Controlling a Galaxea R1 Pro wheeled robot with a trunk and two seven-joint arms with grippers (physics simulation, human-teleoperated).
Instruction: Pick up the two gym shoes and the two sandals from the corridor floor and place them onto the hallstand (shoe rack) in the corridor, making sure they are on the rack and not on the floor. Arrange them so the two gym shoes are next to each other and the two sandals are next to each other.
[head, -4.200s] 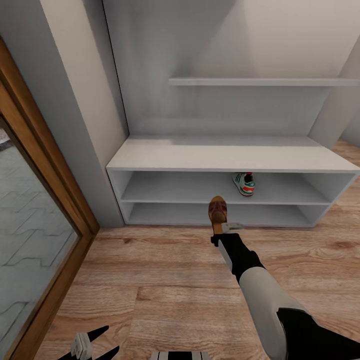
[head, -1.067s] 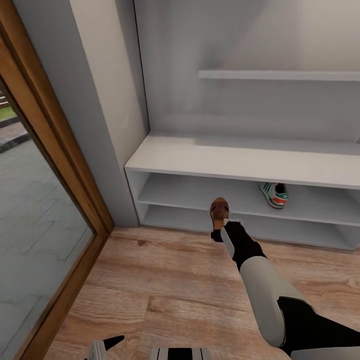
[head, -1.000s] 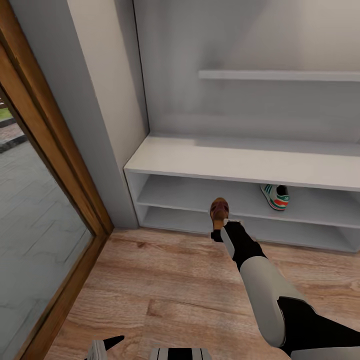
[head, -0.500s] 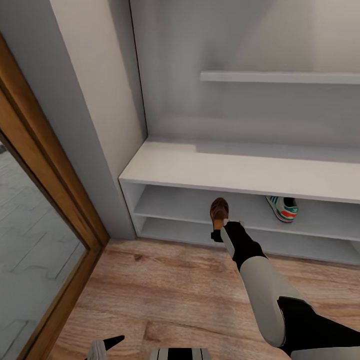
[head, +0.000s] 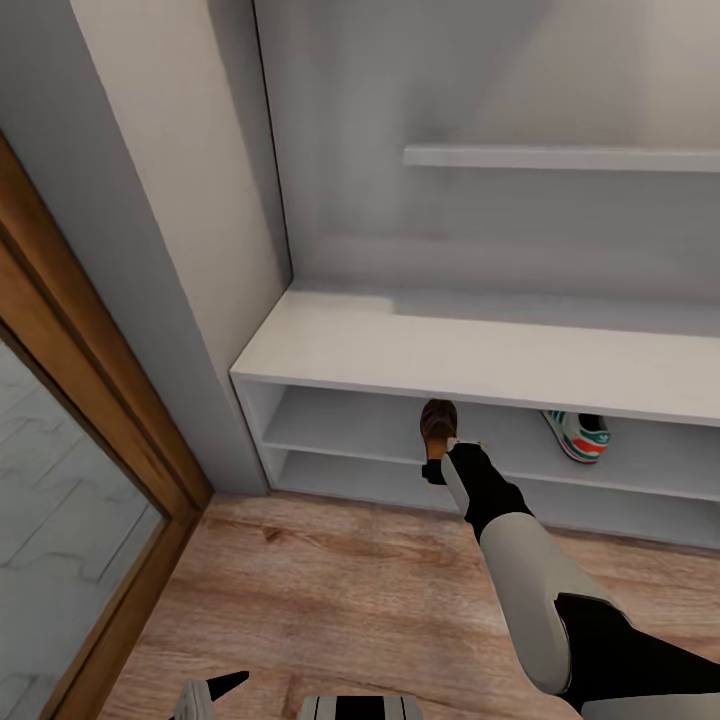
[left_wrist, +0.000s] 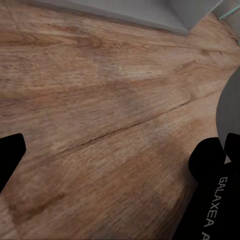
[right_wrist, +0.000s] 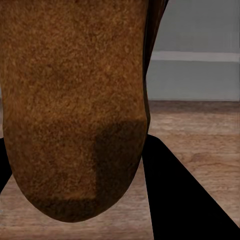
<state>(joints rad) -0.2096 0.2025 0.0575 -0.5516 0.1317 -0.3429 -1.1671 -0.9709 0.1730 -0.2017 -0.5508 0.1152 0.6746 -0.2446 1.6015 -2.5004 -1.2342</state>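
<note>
Right gripper (head: 441, 462) closed on a brown sandal (head: 438, 424), held out in front of the hallstand (head: 470, 350) at the height of its upper open shelf, toe pointing toward the opening. Carried clear of the corridor floor (head: 330, 600), presumably for sliding onto that shelf. Seen close in the right wrist view: sandal sole (right_wrist: 75, 105) broad, rounded at the end, rough and suede-like, dark finger (right_wrist: 180, 195) pressed against one side.

One gym shoe (head: 578, 434) already resting on the same upper shelf, well to the right of the held sandal; white with green stripes and an orange-red patch. Room left beside it for its partner, and free shelf to the left for the sandal pair, judging by the task.

Hallstand: pale grey-white, flat matte panels, bench top over two low open shelves, one wall shelf (head: 560, 157) above. Floor: light brown planks with visible grain and knots.

Left gripper (head: 205, 692) low at the picture's lower edge, hanging over bare floor; fingers (left_wrist: 10, 155) spread apart in the left wrist view, holding nothing.
</note>
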